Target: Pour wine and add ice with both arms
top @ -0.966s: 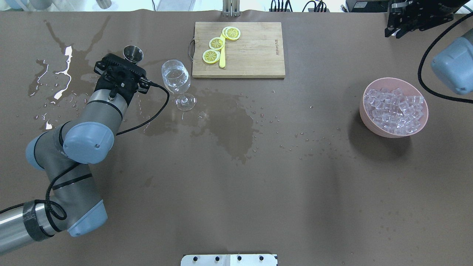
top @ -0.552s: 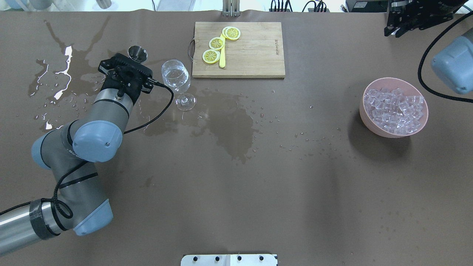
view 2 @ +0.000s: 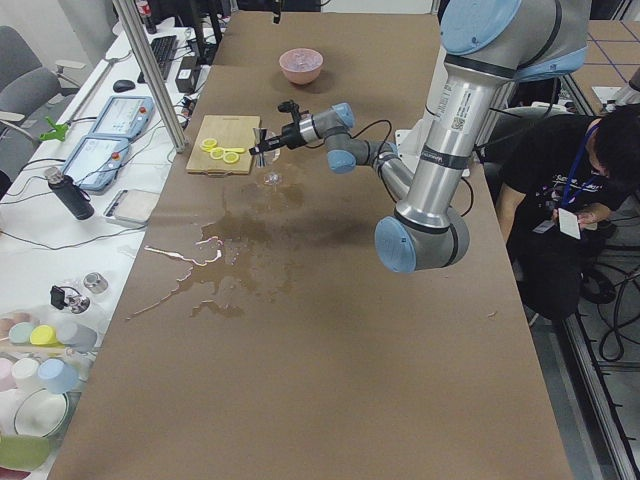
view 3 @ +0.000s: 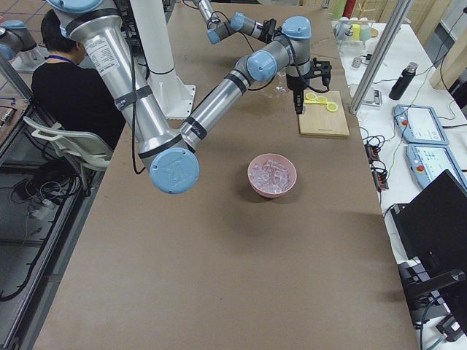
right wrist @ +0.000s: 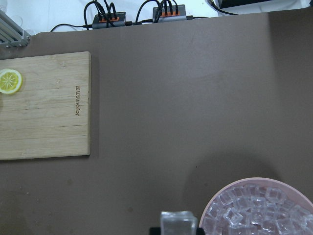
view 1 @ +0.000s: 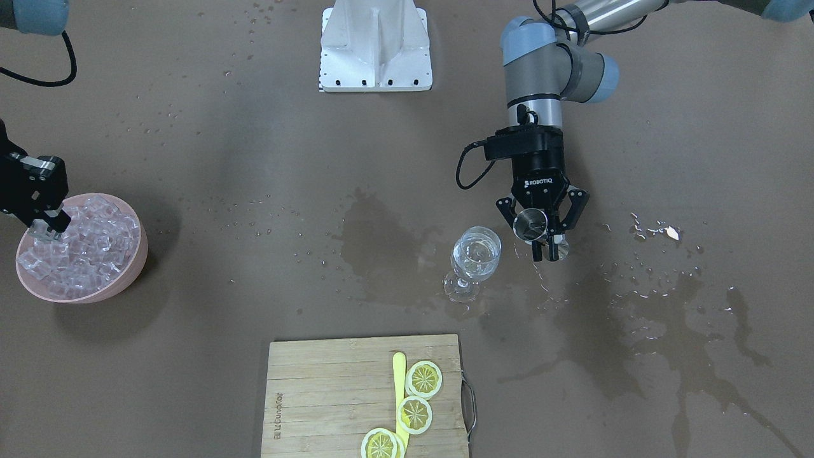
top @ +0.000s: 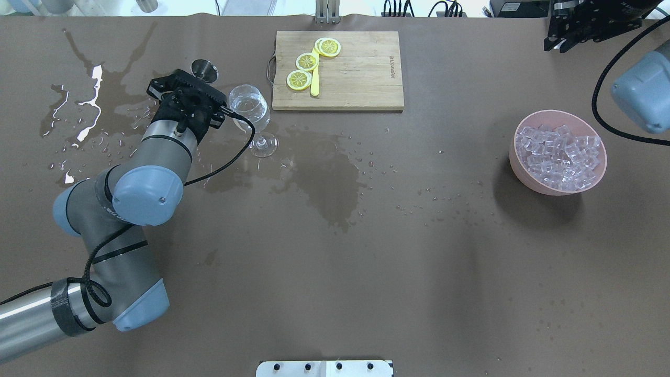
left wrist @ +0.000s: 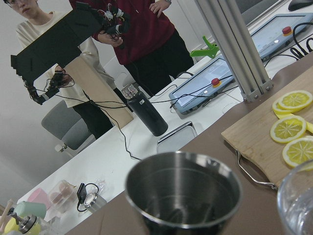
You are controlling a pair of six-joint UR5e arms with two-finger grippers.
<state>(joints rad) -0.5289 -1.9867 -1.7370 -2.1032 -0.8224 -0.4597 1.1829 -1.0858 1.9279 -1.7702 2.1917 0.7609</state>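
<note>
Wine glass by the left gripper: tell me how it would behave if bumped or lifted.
The wine glass looks top-heavy: a wide bowl holding clear liquid on a thin stem and small foot, so a sideways bump would probably tip it. It stands among wet patches on the table, so its foot may slide. Thin glass is likely fragile.

I am counting two arms (top: 159,152), each carrying one gripper. The left gripper (view 1: 545,249) is holding one steel cup (view 1: 530,223), with one wine glass (view 1: 475,254) just beside it. The right gripper (view 1: 46,228) is pinching one ice cube (right wrist: 178,223) higher than and off to the side of one pink bowl (top: 518,175), which is holding too many more to count. One cutting board (top: 361,78) is carrying at least three lemon slices (top: 299,79).
</note>
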